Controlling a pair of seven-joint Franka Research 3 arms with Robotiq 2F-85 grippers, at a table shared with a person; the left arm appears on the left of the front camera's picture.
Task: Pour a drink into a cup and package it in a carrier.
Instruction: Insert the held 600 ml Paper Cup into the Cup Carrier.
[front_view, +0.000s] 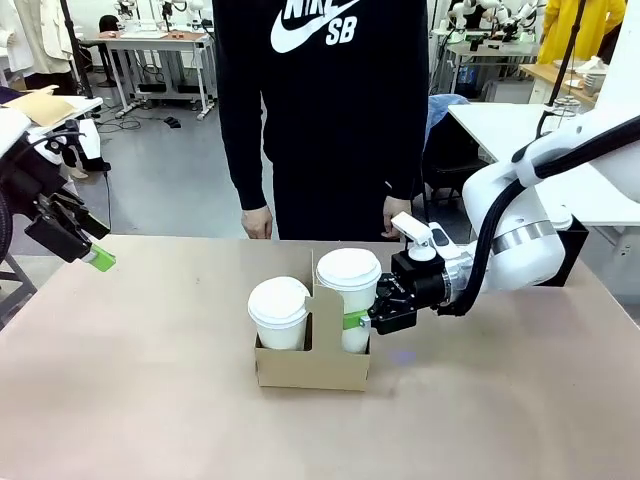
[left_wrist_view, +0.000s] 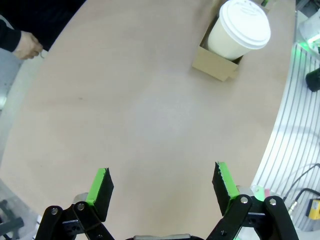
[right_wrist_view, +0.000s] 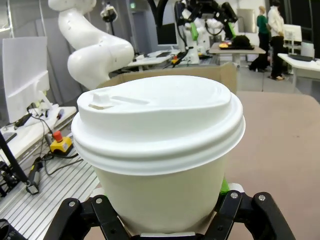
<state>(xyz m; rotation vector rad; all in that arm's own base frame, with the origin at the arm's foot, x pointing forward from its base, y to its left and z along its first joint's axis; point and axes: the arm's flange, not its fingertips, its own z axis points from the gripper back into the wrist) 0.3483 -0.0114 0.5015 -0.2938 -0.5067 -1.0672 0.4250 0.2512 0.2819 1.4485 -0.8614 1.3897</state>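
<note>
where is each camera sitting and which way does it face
Front: fixed on the robot's side, facing across the table at the person; both arms show, the right gripper shut on the right cup in the carrier.
Left wrist: raised at the table's left, looking down past the open left gripper to the left cup.
Right wrist: low behind its own jaws, the gripped cup close up.
Shared: front and left wrist both see the carrier.
</note>
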